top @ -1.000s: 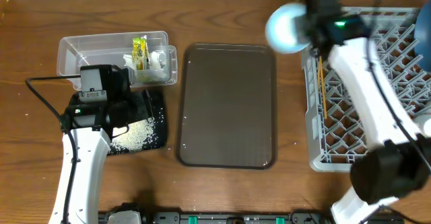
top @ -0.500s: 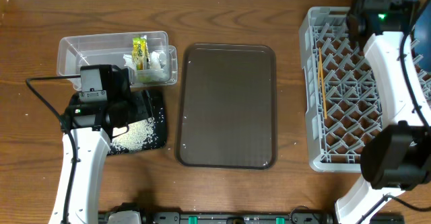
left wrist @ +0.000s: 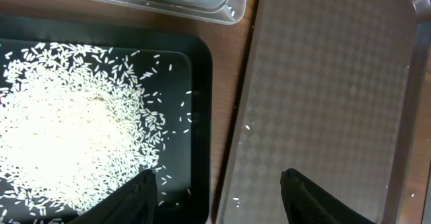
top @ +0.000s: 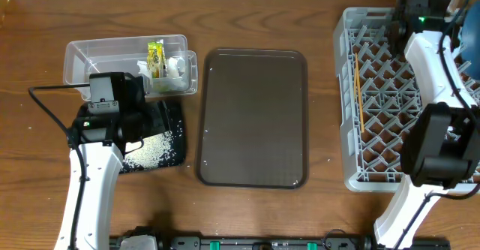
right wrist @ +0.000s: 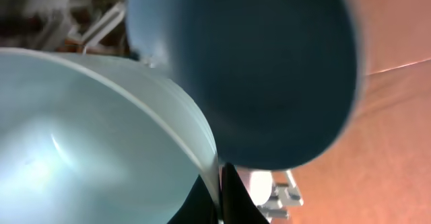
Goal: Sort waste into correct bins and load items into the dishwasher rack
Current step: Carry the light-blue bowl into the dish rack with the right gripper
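Observation:
My right gripper (right wrist: 219, 187) is shut on the rim of the white-and-light-blue bowl (right wrist: 81, 130), right beside the large blue bowl (right wrist: 256, 69). In the overhead view the right arm (top: 414, 2) reaches over the back right corner of the grey dishwasher rack (top: 349, 92), which has two chopsticks (top: 358, 100) along its left side. My left gripper (left wrist: 219, 187) is open and empty over the right edge of the black tray (left wrist: 199, 103), which holds loose rice (left wrist: 67, 130). The clear tub (top: 82, 55) holds the yellow-green wrapper (top: 155, 58) and white paper (top: 177, 66). No cups are in view.
The dark brown serving tray (top: 255, 115) lies between the bins and the rack, with a few rice grains (left wrist: 246, 126) on it. The blue bowl's edge (top: 474, 55) shows at the overhead view's right border.
My right arm has carried the light-blue bowl from over the rack's back left corner to its back right corner, beside the blue bowl. The left arm has not moved.

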{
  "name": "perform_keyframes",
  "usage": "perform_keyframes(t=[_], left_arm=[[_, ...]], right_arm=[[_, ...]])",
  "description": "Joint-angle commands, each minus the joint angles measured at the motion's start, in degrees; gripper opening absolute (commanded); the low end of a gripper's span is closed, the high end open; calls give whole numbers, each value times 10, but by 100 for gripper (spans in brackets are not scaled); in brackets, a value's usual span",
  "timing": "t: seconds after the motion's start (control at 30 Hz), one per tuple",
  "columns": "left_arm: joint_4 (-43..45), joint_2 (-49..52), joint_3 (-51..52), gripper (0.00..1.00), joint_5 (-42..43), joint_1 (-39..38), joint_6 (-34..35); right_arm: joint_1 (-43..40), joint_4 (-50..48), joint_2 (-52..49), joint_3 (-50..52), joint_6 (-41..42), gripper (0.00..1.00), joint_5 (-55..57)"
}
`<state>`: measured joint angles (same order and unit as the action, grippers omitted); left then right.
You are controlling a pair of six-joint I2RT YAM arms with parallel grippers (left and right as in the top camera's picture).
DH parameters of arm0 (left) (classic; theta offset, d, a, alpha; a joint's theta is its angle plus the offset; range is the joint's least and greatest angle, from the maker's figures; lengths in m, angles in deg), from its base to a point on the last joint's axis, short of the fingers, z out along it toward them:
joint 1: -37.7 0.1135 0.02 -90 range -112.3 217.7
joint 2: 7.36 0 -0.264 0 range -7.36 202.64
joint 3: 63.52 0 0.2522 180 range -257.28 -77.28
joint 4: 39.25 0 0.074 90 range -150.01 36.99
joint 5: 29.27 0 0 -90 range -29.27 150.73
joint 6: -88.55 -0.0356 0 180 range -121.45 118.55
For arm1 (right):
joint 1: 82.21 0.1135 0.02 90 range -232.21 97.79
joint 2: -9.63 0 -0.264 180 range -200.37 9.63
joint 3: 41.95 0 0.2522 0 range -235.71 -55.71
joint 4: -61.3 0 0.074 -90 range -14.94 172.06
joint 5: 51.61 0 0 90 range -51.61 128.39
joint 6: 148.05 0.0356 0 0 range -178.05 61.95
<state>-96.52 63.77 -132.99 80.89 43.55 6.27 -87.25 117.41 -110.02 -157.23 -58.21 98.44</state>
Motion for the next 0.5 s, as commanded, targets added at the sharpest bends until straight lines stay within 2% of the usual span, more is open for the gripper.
perform_keyframes(t=[0.0,0.13,0.23,0.47], left_arm=[[-2,-4,-4,62,-3,2,1],[-2,-4,-4,62,-3,2,1],[-2,-4,-4,62,-3,2,1],[-2,-4,-4,62,-1,2,1]], right_arm=[[7,20,-10,1,68,1,-7],[8,34,-12,1,85,1,9],[8,23,-12,1,82,1,63],[5,-7,-14,1,23,1,90]])
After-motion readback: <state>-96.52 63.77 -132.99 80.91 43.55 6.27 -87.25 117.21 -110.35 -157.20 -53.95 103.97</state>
